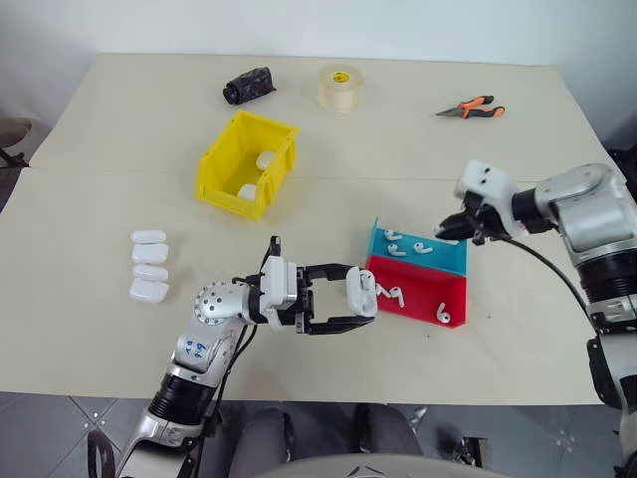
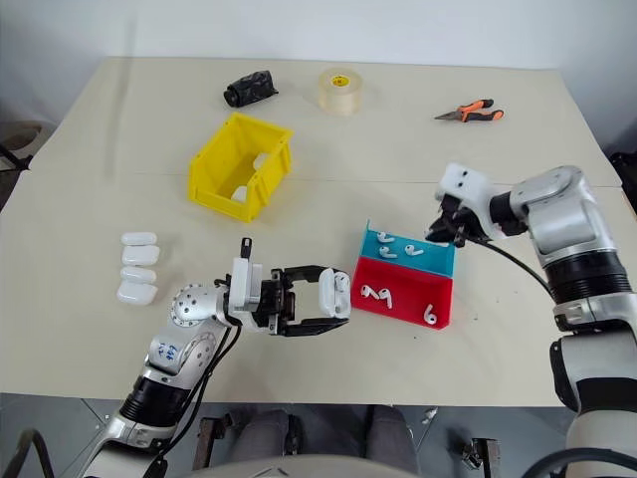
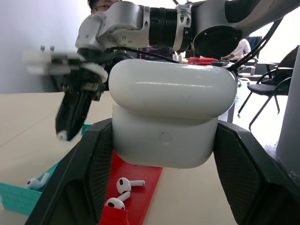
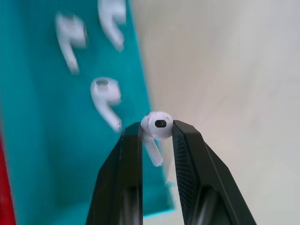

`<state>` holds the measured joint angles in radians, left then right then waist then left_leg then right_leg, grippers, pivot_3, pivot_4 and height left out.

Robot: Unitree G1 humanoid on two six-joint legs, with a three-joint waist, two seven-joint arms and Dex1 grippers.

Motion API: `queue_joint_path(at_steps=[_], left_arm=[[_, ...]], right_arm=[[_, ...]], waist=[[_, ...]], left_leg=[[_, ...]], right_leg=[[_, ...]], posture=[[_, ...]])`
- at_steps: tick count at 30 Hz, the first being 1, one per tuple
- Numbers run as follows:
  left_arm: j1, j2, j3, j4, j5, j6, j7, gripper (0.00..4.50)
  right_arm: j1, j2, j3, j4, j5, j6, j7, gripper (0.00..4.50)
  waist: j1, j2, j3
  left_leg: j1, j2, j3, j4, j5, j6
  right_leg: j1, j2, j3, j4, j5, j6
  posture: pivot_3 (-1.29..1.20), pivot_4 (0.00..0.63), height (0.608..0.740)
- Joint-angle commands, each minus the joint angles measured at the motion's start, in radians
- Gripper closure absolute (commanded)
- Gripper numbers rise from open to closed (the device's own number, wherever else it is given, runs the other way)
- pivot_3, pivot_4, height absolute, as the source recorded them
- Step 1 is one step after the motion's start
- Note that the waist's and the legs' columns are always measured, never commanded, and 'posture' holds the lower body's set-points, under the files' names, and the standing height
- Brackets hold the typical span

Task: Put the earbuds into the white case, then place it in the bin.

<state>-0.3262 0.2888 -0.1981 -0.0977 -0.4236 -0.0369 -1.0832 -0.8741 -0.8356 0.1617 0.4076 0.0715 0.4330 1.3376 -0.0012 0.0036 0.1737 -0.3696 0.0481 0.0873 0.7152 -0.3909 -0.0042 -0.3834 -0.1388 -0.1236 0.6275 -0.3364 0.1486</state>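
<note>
Glossy white plastic throughout, so expect slippery handling. At far left, 2 spare cases [image 1: 148, 265] lie in a column; behind them the bin [image 1: 246, 164] stands well apart. The left gripper [image 1: 350, 300] is clamped across the white case [image 1: 360, 294], lid open, just beside the red tray [image 1: 423, 296]. Rightwards, above the blue tray [image 1: 418, 250], the right gripper [image 4: 157, 136] pinches 1 of the earbuds [image 4: 157, 126] by its bulb, stem dangling. It is light and tiny, and could squirt out; hold it gently.
</note>
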Motion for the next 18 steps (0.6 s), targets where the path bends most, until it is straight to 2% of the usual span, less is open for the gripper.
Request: queue_joint_path(at_steps=[1, 3, 5, 11, 18], left_arm=[[-0.035, -0.008, 0.024, 0.02, -0.02, -0.008, -0.001, 1.69], [-0.047, -0.009, 0.031, 0.036, -0.022, -0.011, -0.006, 1.69], [-0.085, -0.015, 0.044, 0.088, -0.017, -0.008, -0.004, 1.69], [-0.164, -0.048, 0.066, 0.195, -0.024, -0.007, -0.01, 1.69], [-0.196, -0.064, 0.079, 0.214, -0.034, 0.006, -0.026, 1.69]], right_arm=[[0.073, 0.031, -0.141, -0.117, 0.17, 0.0, 0.028, 3.91], [0.11, 0.05, -0.185, -0.171, 0.242, 0.036, 0.037, 3.91], [0.199, 0.108, -0.269, -0.315, 0.388, 0.103, 0.012, 3.91], [0.364, 0.276, -0.405, -0.614, 0.745, 0.335, -0.176, 3.91], [0.477, 0.378, -0.408, -0.784, 0.913, 0.386, -0.353, 3.91]], waist=[[0.001, 0.0, 0.0], [0.0, 0.0, 0.0], [0.004, 0.0, 0.0], [0.002, 0.0, 0.0], [0.002, 0.0, 0.0]], left_leg=[[0.0, 0.0, 0.0, 0.0, 0.0, 0.0], [0.0, 0.0, -0.001, 0.0, 0.0, 0.0], [0.0, 0.0, 0.0, 0.0, 0.0, 0.0], [0.0, 0.0, -0.002, 0.001, 0.0, 0.0], [0.0, -0.001, -0.004, 0.001, 0.0, 0.0]], right_leg=[[0.0, 0.0, 0.0, 0.0, 0.0, 0.0], [0.001, 0.0, 0.0, 0.0, 0.0, 0.0], [0.0, 0.0, 0.0, 0.0, 0.0, 0.0], [0.001, 0.0, -0.002, 0.001, 0.0, 0.0], [0.002, 0.0, -0.003, 0.001, 0.0, 0.0]], posture=[[0.0, 0.15, 0.74], [0.0, 0.15, 0.74], [0.0, 0.15, 0.74], [0.0, 0.15, 0.74], [0.0, 0.15, 0.74]])
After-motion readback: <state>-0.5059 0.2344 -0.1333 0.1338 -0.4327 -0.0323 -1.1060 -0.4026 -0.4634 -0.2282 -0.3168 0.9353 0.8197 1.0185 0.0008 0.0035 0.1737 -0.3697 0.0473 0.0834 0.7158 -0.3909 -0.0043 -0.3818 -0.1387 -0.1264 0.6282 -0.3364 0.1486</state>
